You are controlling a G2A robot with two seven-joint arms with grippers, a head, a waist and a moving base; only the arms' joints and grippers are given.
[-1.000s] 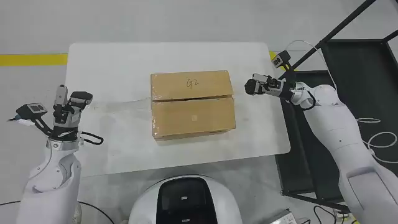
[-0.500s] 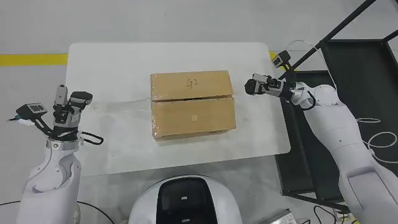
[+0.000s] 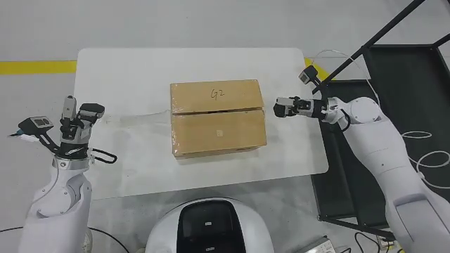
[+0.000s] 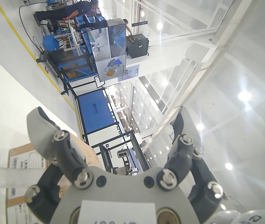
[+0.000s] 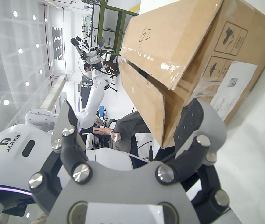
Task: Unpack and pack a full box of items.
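A brown cardboard box (image 3: 218,118) sits in the middle of the white table (image 3: 126,77). Its two top flaps are folded shut along a seam, though in the right wrist view the nearer flap's corner (image 5: 167,108) lifts slightly. On the right arm (image 3: 365,123) the jaws stand spread with nothing between them, just beside the box's right end and not touching it. On the left arm (image 3: 70,154) the jaws are likewise spread and empty, pointing upward well apart from the box's left end, about at the table's edge.
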